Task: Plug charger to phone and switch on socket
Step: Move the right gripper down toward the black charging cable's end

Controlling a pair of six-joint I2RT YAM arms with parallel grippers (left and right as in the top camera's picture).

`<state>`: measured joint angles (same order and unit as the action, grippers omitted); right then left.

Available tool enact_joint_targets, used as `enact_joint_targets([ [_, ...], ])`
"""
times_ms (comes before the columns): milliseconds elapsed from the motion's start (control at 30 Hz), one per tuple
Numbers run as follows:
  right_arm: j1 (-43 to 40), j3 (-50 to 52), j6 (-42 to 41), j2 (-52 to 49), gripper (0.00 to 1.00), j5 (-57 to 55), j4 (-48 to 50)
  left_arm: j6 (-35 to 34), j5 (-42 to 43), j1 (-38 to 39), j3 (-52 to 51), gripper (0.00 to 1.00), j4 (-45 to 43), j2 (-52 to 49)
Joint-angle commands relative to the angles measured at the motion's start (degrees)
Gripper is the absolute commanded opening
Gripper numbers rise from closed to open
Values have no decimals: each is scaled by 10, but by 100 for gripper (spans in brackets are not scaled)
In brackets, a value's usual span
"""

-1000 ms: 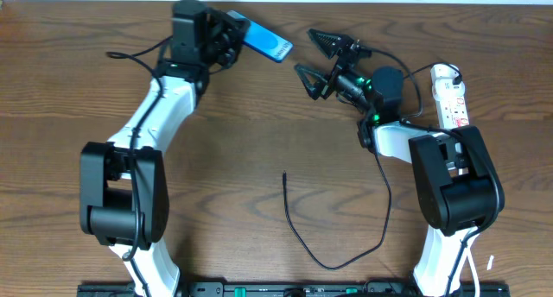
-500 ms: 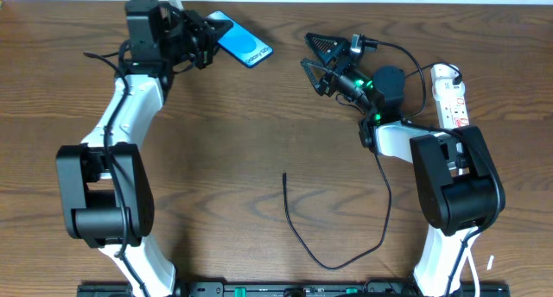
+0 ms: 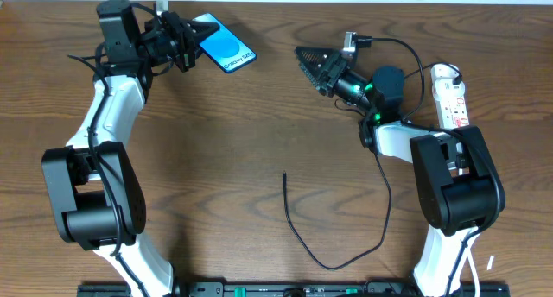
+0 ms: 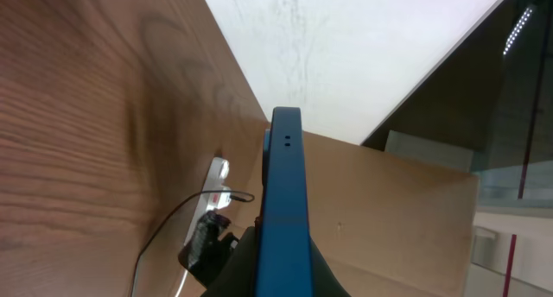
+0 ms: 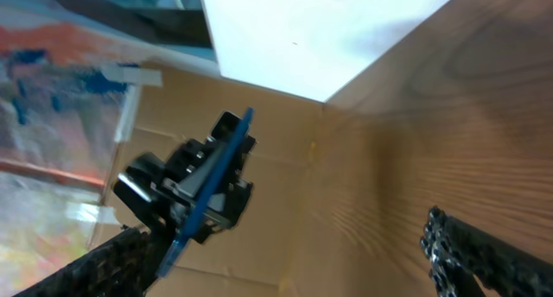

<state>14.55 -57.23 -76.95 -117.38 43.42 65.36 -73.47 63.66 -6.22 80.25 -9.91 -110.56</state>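
Left claw (image 3: 183, 43), clamped on the phone (image 3: 223, 45), has swung it far-left — farther from the charger (image 3: 298, 236); right claw (image 3: 311, 62) spread, empty.

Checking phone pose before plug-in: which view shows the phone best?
Overhead: the phone shows its full blue screen and text, held in the left gripper. Left wrist shows only its blue edge; right wrist, a distant thin edge.

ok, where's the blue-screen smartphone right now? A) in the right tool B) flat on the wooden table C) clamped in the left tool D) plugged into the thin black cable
C: the slim blue-screened smartphone sits clamped in the shut left tool; the right tool is open and empty.
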Motion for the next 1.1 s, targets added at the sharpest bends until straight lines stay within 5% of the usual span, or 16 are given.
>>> enact_joint_targets([
  [0,9,-6,53,9,99,2,-44,3,26,0,9,7,-5,21],
  [267,28,-46,215,74,99,-92,-346,3,26,-2,9,7,-5,21],
  [567,98,-137,379,143,99,-358,-707,3,26,-4,9,8,-5,21],
  [800,178,-146,385,143,99,-432,-840,3,26,-4,9,8,-5,21],
  [1067,231,-146,389,143,99,-428,-860,4,26,-4,9,8,-5,21],
])
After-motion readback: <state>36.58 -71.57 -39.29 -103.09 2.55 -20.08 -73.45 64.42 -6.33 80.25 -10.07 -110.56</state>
